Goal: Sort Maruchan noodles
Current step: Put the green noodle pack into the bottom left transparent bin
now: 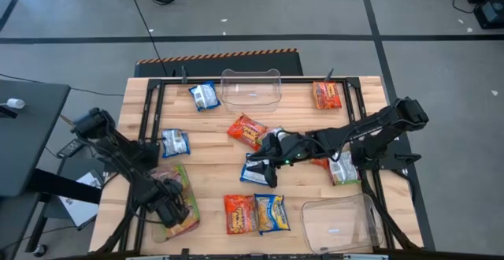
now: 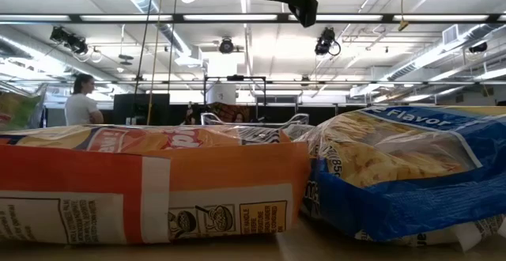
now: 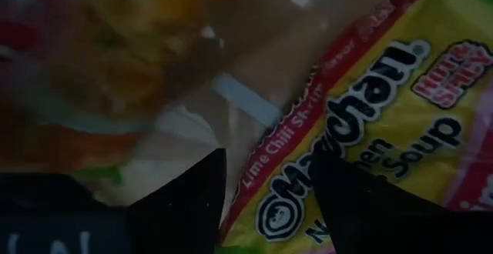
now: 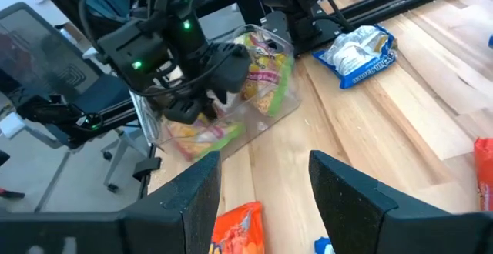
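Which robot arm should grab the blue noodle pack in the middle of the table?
The right one, probably. The right pincer hangs open directly over the blue noodle packet mid-table. The left pincer is far off, down in the clear bin of green-pink packets.

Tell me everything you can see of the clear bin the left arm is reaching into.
The bin is a shallow, clear plastic tub with rounded corners, sitting upright on the wooden table's front-left corner, beside the black frame rail. It holds several green-pink-yellow Maruchan packets, piled loosely. The left gripper is down inside it; the left wrist view shows its fingers spread over a Lime Chili packet. A blue-white packet lies on the table just behind the bin.
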Action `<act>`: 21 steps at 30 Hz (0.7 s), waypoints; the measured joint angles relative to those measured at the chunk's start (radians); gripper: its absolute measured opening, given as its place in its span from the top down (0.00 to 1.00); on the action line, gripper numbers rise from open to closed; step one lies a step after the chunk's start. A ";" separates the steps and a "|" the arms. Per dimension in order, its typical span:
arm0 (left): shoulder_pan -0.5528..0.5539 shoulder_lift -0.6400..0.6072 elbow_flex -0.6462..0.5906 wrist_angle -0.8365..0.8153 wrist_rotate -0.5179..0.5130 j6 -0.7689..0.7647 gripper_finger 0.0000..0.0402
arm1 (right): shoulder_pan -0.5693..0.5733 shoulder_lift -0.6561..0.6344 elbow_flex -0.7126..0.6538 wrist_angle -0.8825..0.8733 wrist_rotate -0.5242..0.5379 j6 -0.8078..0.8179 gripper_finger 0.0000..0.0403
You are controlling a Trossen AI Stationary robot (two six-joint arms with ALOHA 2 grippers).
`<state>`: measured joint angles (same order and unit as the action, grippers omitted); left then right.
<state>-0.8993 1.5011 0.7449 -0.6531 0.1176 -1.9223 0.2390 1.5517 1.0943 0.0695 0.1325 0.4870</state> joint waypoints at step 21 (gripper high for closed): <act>-0.001 -0.042 0.070 -0.264 -0.046 0.162 0.99 | -0.009 0.000 0.000 -0.022 -0.005 -0.004 0.49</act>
<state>-0.9005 1.4589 0.8150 -0.9172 0.0715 -1.7599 0.2302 1.5517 1.0943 0.0479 0.1276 0.4828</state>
